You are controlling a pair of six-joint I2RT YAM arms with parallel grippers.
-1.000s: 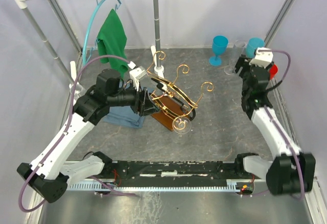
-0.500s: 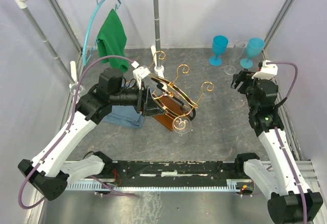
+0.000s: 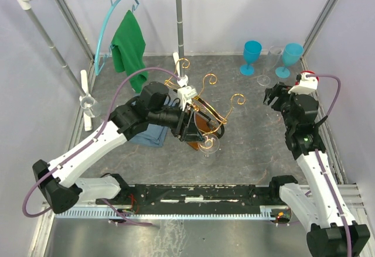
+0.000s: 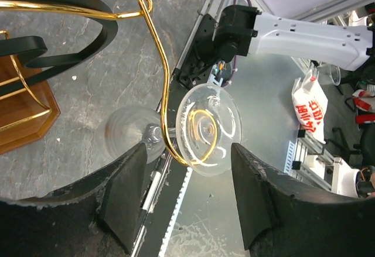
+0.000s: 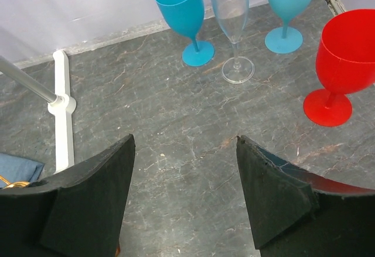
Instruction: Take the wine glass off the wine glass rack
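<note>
Grey tabletop [image 3: 252,151]; mid-frame stands the wine glass rack [image 3: 205,102], the wine glass [image 3: 207,144] hanging at its lower end. Left wrist: left jaws spread, flanking the glass at centre. Right wrist: right jaws spread above the tabletop.

Bare grey table [image 3: 252,146] lies open from 3 to 5 o'clock of the wine glass rack [image 3: 202,106], an unobstructed lane across to the right gripper [image 3: 274,96]. At the rack's 1 o'clock stand a blue goblet [image 3: 251,55], a clear flute [image 3: 268,67], a second blue goblet [image 3: 291,55] and a red goblet [image 5: 345,64]. A white rail post [image 3: 179,23] rises at 12 o'clock, and a folded blue cloth [image 3: 145,135] lies at 9. At the rack's 5 o'clock end, gold wire [image 4: 161,81] curls across the stem and foot of the wine glass [image 4: 208,129], with black bars [image 4: 70,40] close above. The left gripper [image 4: 188,151] has its fingers spread either side.
</note>
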